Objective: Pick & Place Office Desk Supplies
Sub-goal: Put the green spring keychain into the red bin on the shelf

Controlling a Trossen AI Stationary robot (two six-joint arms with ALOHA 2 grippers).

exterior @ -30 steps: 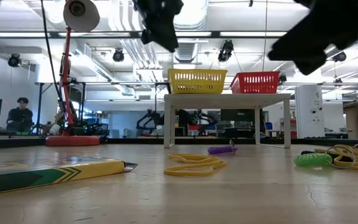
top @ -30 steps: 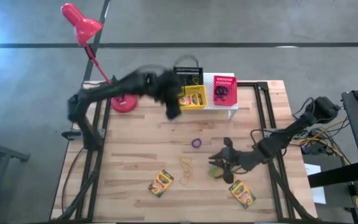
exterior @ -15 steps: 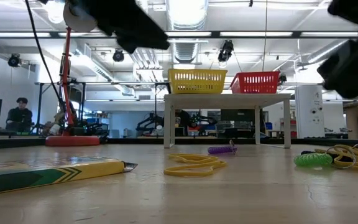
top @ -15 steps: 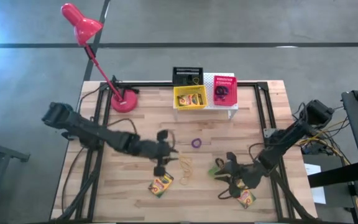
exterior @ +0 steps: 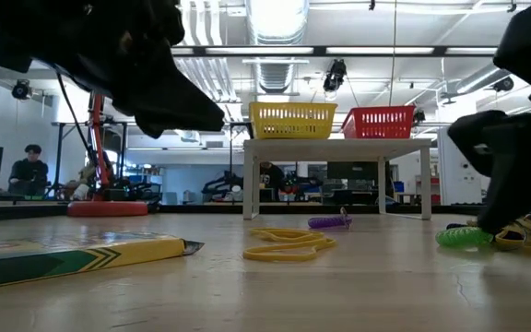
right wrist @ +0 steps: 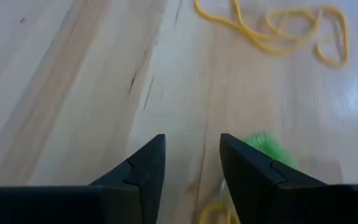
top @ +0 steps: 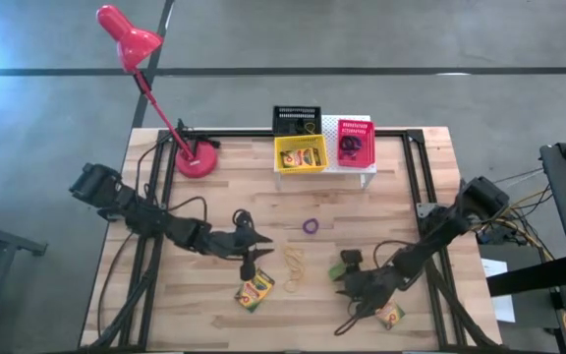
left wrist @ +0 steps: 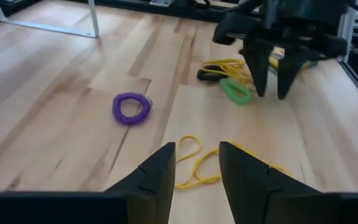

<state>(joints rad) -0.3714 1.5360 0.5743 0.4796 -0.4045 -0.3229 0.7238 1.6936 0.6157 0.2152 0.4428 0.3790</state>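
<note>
One yellow-green crayon box (top: 254,291) lies flat near the table's near edge. A second (top: 392,316) shows partly under the right arm, and a third lies in the yellow basket (top: 301,154). Tan rubber bands (top: 295,267) and a purple ring (top: 311,226) lie mid-table. My left gripper (top: 254,251) hovers open just beyond the first box, with the bands (left wrist: 194,165) ahead of its fingers. My right gripper (top: 348,285) is open and low over the table beside a green ring (right wrist: 263,146). The black basket (top: 296,120) and pink-red basket (top: 355,141) stand at the far edge.
The red desk lamp (top: 197,162) stands at the far left. The white riser (top: 362,169) carries the yellow and pink-red baskets. More yellow bands (left wrist: 225,67) lie beside the green ring (left wrist: 236,92). A black frame rail (top: 416,187) runs along the table's right side.
My left arm has swung from the baskets at the far edge toward the near edge and down, stopping low just beyond the near-left crayon box. My right gripper has moved toward the near edge and dropped close to the table by the green ring. No object has moved.
</note>
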